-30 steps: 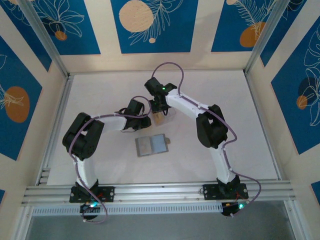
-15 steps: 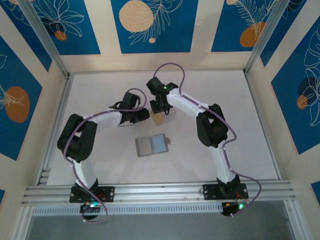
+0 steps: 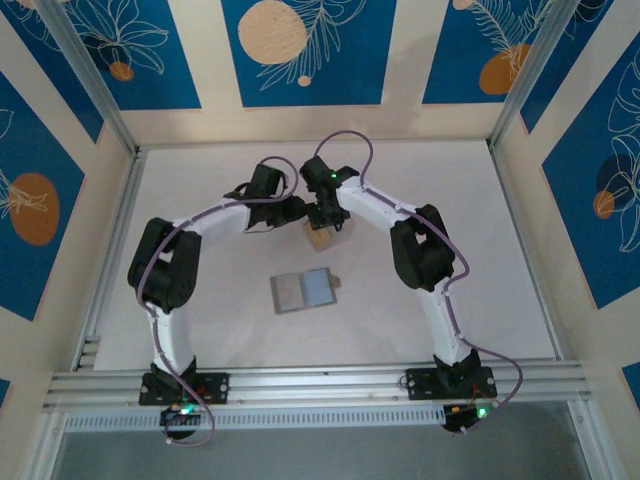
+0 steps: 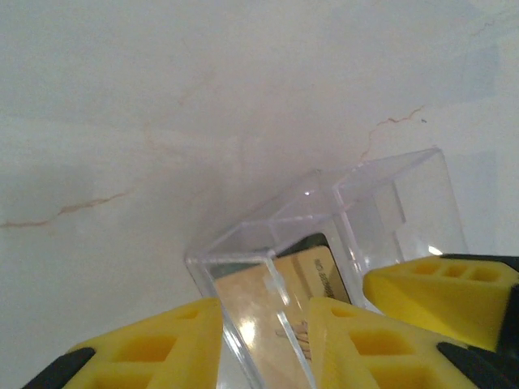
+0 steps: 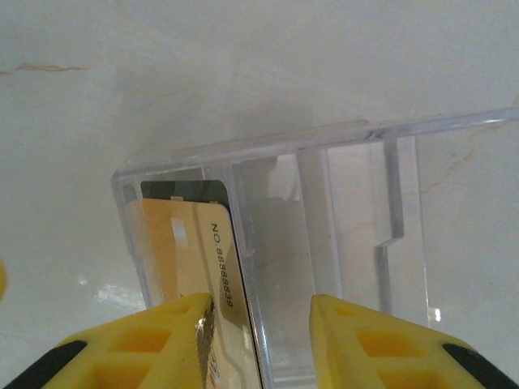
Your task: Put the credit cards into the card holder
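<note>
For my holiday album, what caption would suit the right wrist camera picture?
Right gripper straddles a clear case holding a tan credit card, a black card behind it.

Clear glossy plastic case [image 5: 349, 211]; glossy cards [image 5: 178, 239]; matt yellow plastic fingers [image 5: 138, 344]; matt table [image 5: 243, 65].

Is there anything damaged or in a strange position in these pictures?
No: only thin brownish veins of a marble pattern run across the white table, one left of the clear case and one beyond it. Nothing stands out: the cards sit inside the case, and the wallet lies open and flat.
</note>
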Available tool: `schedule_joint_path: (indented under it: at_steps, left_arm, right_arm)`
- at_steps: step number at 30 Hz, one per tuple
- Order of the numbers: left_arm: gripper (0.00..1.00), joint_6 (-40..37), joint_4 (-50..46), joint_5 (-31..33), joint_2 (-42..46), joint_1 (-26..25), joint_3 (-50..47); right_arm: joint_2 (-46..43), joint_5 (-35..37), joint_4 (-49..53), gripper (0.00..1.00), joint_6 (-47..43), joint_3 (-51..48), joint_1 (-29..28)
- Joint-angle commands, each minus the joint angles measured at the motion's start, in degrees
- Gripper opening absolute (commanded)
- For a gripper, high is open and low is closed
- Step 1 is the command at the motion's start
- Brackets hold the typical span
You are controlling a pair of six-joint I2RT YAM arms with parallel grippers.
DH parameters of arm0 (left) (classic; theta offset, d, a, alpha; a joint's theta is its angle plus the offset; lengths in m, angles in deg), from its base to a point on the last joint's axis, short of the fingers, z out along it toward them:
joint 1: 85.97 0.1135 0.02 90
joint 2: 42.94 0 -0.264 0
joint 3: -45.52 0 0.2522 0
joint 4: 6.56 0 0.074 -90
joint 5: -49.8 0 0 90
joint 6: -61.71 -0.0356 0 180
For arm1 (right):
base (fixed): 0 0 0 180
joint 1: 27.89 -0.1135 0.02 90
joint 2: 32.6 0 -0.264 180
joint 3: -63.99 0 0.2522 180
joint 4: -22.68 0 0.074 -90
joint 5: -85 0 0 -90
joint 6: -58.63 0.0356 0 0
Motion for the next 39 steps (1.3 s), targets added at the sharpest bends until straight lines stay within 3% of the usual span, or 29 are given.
schedule_joint_path:
  at_steps: [1,14,22,39]
  left_arm:
    - [0.33,-0.1,-2.8,0.5,-2.7,0.5,2.4]
    - [0.36,-0.3,2.5,-4.4,-6.6,0.5,3.5]
    - [0.36,-0.4,1.6,-2.5,-7.0,0.5,2.5]
    - [0.35,-0.5,1.7,-1.7,-7.4,0.4,1.3]
  right_arm:
    - [0.7,-2.4,0.2,0.37,-0.5,-1.5,-0.2]
    - [0.5,-5.0,-0.1,0.33,-0.9,-2.9,0.8]
    - [-1.0,-0.6,0.3,0.3,-2.3,-3.2,0.9]
    - [-4.7,0.4,2.5,0.19,-3.3,-1.4,0.2]
